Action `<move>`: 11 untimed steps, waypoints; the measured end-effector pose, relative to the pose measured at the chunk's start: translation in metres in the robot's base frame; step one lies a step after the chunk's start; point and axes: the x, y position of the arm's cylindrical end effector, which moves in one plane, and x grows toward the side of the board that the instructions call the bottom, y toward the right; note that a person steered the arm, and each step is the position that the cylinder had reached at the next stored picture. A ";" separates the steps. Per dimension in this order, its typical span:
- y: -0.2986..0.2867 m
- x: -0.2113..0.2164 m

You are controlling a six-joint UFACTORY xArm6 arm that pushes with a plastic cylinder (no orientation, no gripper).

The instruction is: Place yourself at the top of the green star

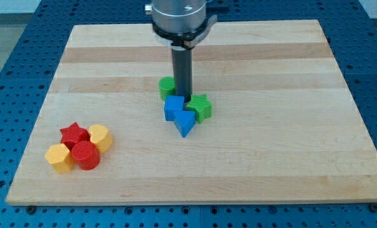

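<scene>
The green star [201, 107] lies near the board's middle. It touches a blue block [173, 107] on its left and a blue triangle [185, 122] at its lower left. A green round block [167, 87] sits at the upper left, partly hidden by my rod. My tip [183, 98] stands between the green round block and the green star, just at the star's upper left and above the blue block.
A cluster at the view's lower left holds a red star [74, 133], a red cylinder [85, 154], a yellow block [100, 137] and another yellow block [59, 158]. The wooden board [290, 158] sits on a blue perforated table.
</scene>
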 end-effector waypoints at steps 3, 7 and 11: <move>-0.057 0.032; -0.111 -0.065; 0.035 -0.016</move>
